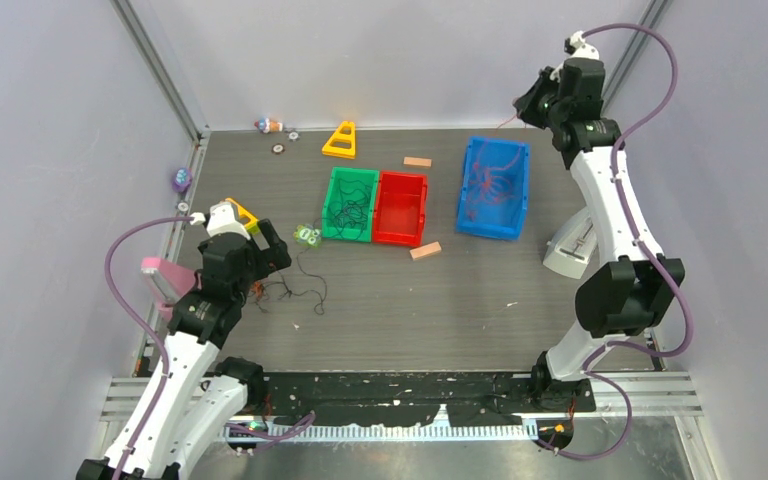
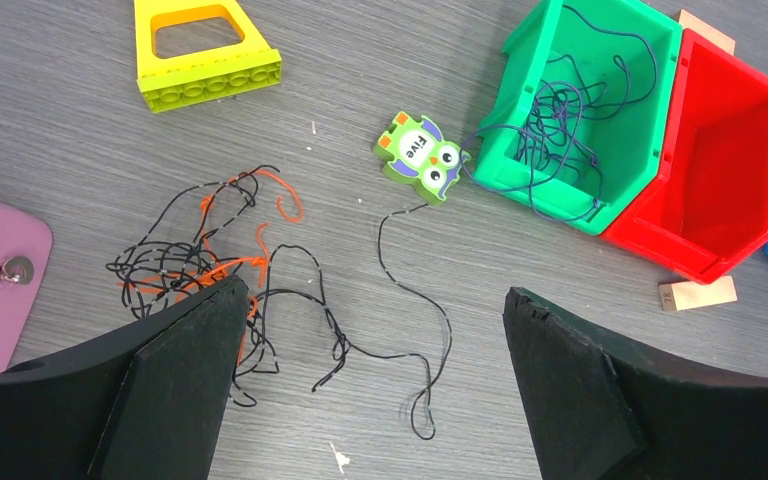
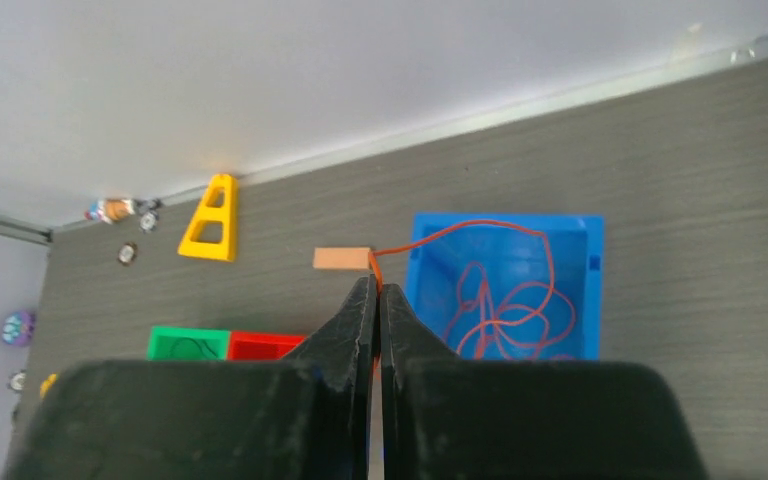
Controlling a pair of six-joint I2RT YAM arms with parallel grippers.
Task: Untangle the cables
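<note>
Near the blue bin (image 3: 592, 300), right jaws apparently tight on orange cable (image 3: 420, 241); left jaws wide.

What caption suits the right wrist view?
Shut right gripper pinches thin orange-red cable trailing into blue plastic bin.

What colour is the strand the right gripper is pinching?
The strand is orange-red, clearest in the right wrist view.

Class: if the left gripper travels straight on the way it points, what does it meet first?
Probably the black cable strands lying on the table beneath the open left gripper; depth is unclear.
</note>
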